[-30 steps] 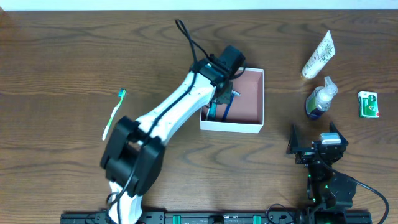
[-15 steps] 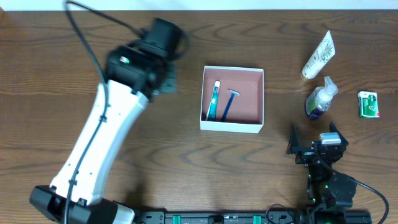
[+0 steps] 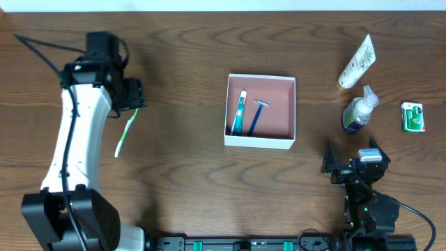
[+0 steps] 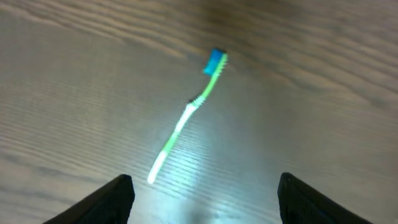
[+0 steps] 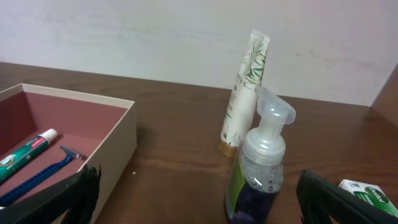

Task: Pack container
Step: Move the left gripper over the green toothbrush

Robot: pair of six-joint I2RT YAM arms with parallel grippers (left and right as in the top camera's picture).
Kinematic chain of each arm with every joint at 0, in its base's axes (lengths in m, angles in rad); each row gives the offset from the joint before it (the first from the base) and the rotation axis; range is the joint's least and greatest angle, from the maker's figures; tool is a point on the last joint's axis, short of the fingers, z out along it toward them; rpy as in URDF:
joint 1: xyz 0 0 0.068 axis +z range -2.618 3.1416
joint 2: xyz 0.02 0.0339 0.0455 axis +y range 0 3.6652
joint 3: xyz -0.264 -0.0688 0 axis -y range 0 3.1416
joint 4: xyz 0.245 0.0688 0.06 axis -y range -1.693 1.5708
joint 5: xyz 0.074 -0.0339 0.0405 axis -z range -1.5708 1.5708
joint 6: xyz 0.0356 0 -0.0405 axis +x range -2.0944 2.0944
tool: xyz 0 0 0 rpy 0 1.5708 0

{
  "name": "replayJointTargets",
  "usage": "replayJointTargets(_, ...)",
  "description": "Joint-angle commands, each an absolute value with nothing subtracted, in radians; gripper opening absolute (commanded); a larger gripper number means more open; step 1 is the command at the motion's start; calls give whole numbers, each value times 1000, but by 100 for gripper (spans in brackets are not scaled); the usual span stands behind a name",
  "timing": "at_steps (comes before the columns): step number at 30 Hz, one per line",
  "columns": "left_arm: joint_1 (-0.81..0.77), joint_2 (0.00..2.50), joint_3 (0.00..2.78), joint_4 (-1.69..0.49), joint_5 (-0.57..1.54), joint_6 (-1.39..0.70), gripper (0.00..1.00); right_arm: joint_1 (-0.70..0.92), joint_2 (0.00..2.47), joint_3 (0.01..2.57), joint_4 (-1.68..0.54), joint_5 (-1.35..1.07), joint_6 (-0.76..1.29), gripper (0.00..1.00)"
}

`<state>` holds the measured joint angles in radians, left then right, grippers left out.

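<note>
The left gripper hovers over the green toothbrush at the table's left, jaws spread wide and empty. The right gripper rests at front right, likewise spread and empty. The container sits mid-table, holding a toothpaste tube and a razor.

The container sits at the left, its white wall facing the camera and its reddish-brown inside open to view. In it lie a green-and-white toothpaste tube and a blue razor, side by side. To the right, on the wooden table, a white squeeze tube with a green leaf print stands upright on its cap. Just in front of it stands a clear pump bottle (dark purple liquid inside). A small green-and-white box shows at the bottom right edge. The right gripper has its dark fingers spread wide, holding nothing.
</note>
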<state>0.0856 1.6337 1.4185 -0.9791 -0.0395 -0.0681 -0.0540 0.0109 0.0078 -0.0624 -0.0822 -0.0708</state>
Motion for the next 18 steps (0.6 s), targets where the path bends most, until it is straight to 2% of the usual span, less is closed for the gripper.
replayJointTargets(1, 130, 1646, 1364, -939, 1, 0, 76, -54, 7, 6, -64, -86, -84, 99)
replayJointTargets(13, 162, 1646, 1200, -727, -1, 38, 77, -54, 7, 6, -64, -86, -84, 99)
replayJointTargets(14, 163, 1646, 1182, -705, -1, 38, 82, -54, 7, 6, -64, -86, -84, 99)
replayJointTargets(15, 164, 1646, 1167, -688, -1, 38, 98, -54, 7, 6, -64, -86, -84, 99)
replayJointTargets(18, 171, 1646, 1117, -628, -1, 37, 98, -54, 7, 6, -65, -86, -84, 99)
